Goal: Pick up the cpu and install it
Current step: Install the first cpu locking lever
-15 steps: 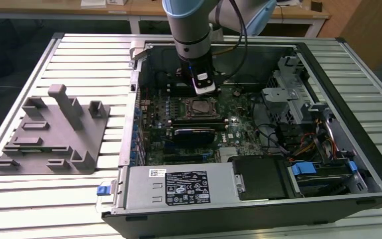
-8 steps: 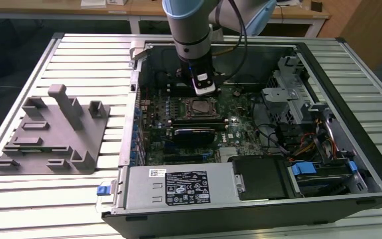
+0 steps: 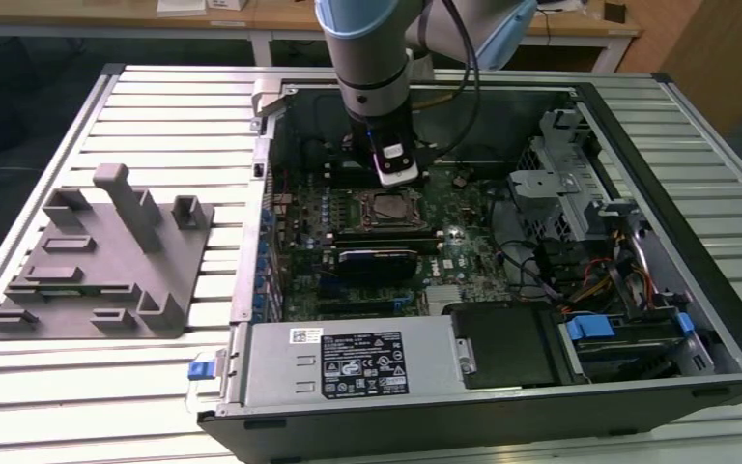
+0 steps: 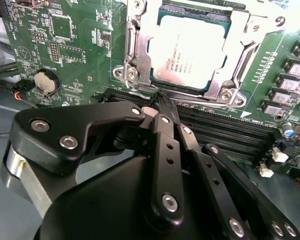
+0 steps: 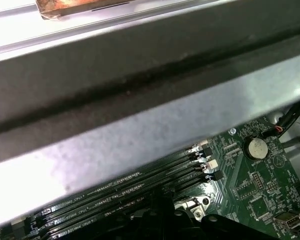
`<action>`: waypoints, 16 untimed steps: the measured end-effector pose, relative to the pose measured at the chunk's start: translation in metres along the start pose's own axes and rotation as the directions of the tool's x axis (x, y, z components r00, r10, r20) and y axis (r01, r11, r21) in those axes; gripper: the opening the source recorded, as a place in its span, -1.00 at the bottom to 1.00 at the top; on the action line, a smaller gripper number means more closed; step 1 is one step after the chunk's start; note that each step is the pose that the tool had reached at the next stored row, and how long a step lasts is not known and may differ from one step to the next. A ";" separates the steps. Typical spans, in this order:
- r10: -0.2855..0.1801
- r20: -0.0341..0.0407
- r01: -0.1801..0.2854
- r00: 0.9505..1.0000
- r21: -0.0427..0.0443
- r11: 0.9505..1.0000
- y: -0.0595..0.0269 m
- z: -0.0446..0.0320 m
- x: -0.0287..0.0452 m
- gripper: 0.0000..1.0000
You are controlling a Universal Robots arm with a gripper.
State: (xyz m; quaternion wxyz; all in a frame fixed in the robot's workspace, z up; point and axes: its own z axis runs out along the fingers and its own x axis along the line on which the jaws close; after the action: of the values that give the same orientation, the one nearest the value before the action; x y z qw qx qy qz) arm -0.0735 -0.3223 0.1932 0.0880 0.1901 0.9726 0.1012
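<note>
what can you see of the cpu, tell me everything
The cpu is a flat square chip with a pale, shiny silver-grey metal top carrying faint print and a thin darker rim. It lies flat in the socket on the green motherboard, with the metal socket frame around its edges. In the exterior view it sits mid-board inside the open computer case. The tool is just beside the socket, not holding it.

An open computer case (image 3: 680, 126) lies on a slatted worktop (image 3: 165, 106). Inside it sit a green motherboard (image 3: 474, 242), a labelled power supply (image 3: 358, 362) along the near edge, and a drive cage (image 3: 564, 184) toward the exterior view's right. A grey fixture (image 3: 100, 261) stands on the worktop at the exterior view's left. A coin cell (image 4: 44, 82) and memory slots (image 4: 230, 135) show in the second wrist view.
</note>
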 end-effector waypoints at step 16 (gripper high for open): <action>-0.001 0.001 0.001 1.000 0.004 1.000 -0.0004 0.0030 -0.0013 -0.79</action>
State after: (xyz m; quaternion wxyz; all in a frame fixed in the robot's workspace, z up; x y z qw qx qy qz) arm -0.0719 -0.3227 0.1904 0.0884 0.1899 0.9728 0.0993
